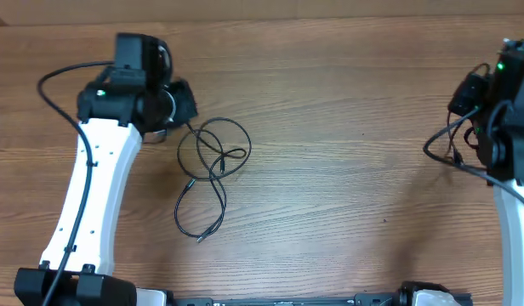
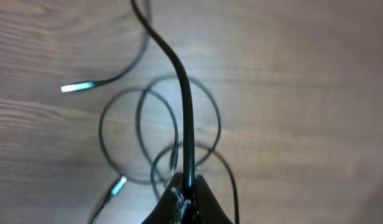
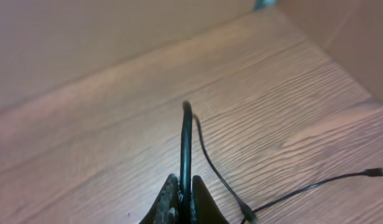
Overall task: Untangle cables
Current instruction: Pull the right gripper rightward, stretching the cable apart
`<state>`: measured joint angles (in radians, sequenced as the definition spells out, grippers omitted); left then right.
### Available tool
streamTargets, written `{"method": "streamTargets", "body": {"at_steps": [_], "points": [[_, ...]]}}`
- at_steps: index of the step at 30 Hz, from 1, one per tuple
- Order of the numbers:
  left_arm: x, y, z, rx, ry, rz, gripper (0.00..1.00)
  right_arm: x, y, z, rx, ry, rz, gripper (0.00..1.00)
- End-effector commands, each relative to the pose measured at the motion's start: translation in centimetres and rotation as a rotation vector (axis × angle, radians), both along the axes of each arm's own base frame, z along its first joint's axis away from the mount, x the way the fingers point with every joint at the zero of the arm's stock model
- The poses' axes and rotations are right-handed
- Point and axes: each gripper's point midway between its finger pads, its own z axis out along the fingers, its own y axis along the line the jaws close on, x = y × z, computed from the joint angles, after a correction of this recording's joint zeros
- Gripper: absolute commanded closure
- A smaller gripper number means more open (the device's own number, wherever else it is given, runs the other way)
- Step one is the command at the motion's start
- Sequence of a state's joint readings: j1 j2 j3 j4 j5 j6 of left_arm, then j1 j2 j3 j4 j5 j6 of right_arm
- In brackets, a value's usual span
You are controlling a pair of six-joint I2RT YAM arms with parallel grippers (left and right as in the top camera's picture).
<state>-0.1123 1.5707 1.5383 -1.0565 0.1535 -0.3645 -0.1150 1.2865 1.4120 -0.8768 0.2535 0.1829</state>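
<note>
Pressed together, the fingers of the left end effector [image 2: 186, 183] pinch one strand of the cables [image 2: 186, 112]. In the left wrist view that strand runs straight up from the fingertips and bends off toward the upper left. Beneath it, the rest lies on the bench [image 1: 347, 85] in overlapping loops [image 2: 101, 134]. One small plug end [image 2: 73, 88] sits out to the left, and another plug [image 2: 117, 185] lies just beside the fingertips.

From overhead, the tangle sits in the left half of the bench, about midway between the far and near edges. Its upper loops start right at the end effector, and a longer loop trails toward the near edge.

Well apart, close to the right edge of the bench, the right end effector [image 3: 184, 183] also has its fingers closed on a second cable [image 3: 186, 143]. This strand rises between the fingertips, arches over, and hangs down above the wood as a thin line. Its plug tip [image 3: 377, 171] hangs to the right. It is separate from the left tangle.
</note>
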Motion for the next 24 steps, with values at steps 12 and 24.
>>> {"method": "streamTargets", "body": {"at_steps": [12,24], "points": [[-2.7,0.6,-0.1,0.094,0.065,-0.083,0.96,1.2,-11.4,-0.3,0.001,-0.077,-0.222,0.96],[-2.0,-1.7,0.7,-0.018,0.019,-0.153,0.96,1.6,-11.5,-5.6,0.308,-0.013,-0.198,0.36]]}}
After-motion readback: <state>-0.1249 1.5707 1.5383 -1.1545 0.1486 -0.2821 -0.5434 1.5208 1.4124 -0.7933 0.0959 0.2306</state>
